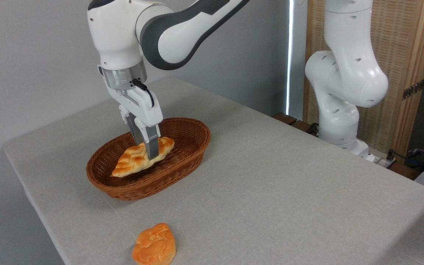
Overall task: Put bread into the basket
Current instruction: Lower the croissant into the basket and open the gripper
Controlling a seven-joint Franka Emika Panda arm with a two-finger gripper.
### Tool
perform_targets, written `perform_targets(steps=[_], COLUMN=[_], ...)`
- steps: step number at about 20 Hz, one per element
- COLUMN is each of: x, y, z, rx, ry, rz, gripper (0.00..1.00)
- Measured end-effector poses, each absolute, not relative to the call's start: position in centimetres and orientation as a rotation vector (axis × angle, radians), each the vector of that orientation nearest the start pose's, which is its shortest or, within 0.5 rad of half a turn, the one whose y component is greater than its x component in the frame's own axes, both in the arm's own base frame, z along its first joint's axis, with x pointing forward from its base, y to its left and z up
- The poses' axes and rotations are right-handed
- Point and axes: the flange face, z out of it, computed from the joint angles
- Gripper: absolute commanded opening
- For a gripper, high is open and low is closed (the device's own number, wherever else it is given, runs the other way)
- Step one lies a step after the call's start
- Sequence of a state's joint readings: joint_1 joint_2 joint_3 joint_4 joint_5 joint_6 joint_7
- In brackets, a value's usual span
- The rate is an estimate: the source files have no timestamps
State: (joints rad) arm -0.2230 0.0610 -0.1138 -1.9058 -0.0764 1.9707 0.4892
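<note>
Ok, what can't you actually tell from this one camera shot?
- The bread's middle: covered by the gripper fingers.
- Whether the bread touches the basket floor: the near wall hides its underside.
- The orange bun's lower edge: cut off by the frame bottom.

Single fixed camera, raised, angled down across table (pixel 271 191) corner toward wall; medium range.

The gripper (pixel 146 149) reaches down into the basket (pixel 182 162), its fingers (pixel 152 147) closed across the middle of the bread (pixel 133 162). The loaf tilts, its pointed end toward 8 o'clock lower, over the basket's inside (contact with the weave is unclear). A bun (pixel 154 245) lies on the table (pixel 271 184) at 6 o'clock from the basket, well apart.
</note>
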Motion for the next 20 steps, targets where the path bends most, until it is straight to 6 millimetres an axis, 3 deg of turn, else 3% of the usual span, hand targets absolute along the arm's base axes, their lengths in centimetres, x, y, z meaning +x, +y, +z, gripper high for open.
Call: perform_targets(steps=[20], x=[54.38], y=[-19.45], z=[46.89], rx=[-2.978], ry=[1.220], rz=[-0.028], gripper=[1.00])
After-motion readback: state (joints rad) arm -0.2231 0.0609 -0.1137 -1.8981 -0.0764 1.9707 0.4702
